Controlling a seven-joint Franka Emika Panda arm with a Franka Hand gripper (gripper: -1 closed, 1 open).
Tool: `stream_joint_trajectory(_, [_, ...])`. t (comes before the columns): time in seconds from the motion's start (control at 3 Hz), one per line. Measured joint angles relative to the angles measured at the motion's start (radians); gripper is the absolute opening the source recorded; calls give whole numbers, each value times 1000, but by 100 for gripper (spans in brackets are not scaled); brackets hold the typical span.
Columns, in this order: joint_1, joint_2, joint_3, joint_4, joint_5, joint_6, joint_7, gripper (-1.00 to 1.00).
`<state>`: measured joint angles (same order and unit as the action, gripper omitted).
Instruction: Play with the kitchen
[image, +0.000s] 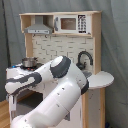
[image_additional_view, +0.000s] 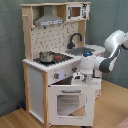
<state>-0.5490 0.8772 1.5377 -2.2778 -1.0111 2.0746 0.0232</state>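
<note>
The kitchen (image: 65, 46) is a white and light-wood toy with a dotted backsplash, grey hood (image: 39, 27), black faucet (image: 84, 58) and a small pot (image: 29, 61) on the stovetop. In the second exterior view the kitchen (image_additional_view: 36, 87) shows its windowed oven door (image_additional_view: 70, 104), whose top edge leans slightly outward. My gripper (image_additional_view: 80, 77) reaches down behind that top edge, under the knobs (image_additional_view: 62, 74). In the first exterior view my arm (image: 60, 87) covers the kitchen's lower front and the gripper is hidden.
A toy microwave (image: 69, 23) sits in the upper shelf. A rounded side shelf (image: 102, 79) sticks out at the first exterior view's right. A grey curtain (image_additional_view: 10, 45) hangs behind the kitchen. The wooden floor (image_additional_view: 112, 107) lies in front.
</note>
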Motion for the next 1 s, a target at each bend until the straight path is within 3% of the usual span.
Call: stream_joint_trajectory(1.0, [126, 0, -1, 18, 0, 0, 291, -100])
